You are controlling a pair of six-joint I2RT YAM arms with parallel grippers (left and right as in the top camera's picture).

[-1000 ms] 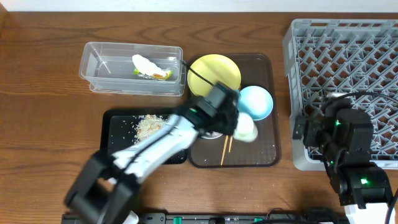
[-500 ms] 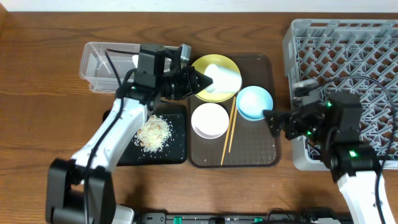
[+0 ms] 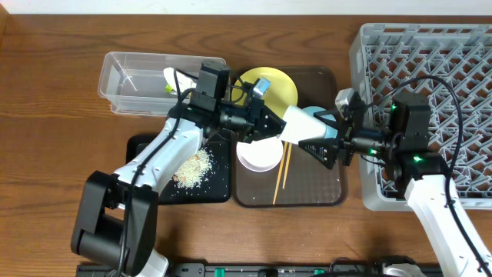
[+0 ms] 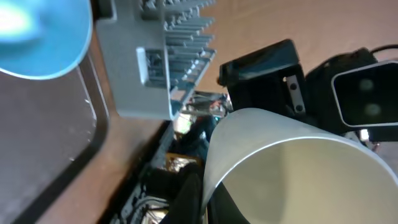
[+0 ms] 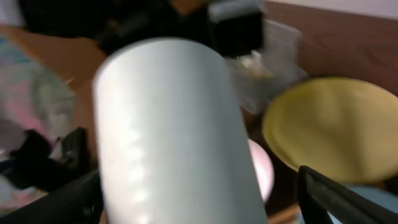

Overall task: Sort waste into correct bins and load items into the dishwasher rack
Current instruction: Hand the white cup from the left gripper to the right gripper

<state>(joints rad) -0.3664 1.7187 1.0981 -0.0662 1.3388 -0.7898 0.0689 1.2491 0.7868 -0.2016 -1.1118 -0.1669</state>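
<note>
Lying on its side in the air over the brown serving tray (image 3: pixel 307 192), the small pale cup (image 3: pixel 298 127) is held near the middle of the counter (image 3: pixel 54 169), its mouth turned toward 9 o'clock. The cup is clamped at its 9 o'clock end by the left gripper (image 3: pixel 265 123), whose arm is stretched in from 7 o'clock. The right gripper (image 3: pixel 314 132) is brought in from 3 o'clock with its jaws spread wide, one finger on either side of the cup's closed end; whether the fingers touch the cup cannot be told. On the serving tray, the round yellow plate (image 3: pixel 280 88) is seen at 12 o'clock, the white bowl (image 3: pixel 257 154) just below the cup toward 7 o'clock, and the two wooden chopsticks (image 3: pixel 282 173) are laid beside that bowl on its 3 o'clock side. The light blue bowl (image 4: pixel 37 31) is largely covered by the cup and the right gripper. The clear plastic tub (image 3: pixel 123 85) is placed at 10 o'clock, with the snack wrapper (image 3: pixel 171 78) inside it, partly hidden by the left arm. The black tray (image 3: pixel 146 146) is set at 8 o'clock, and the rice-like heap (image 3: pixel 192 165) is spread on it. The grey dishwasher rack (image 3: pixel 415 54) is stood at 2 o'clock, at the counter's edge, behind the right arm.
</note>
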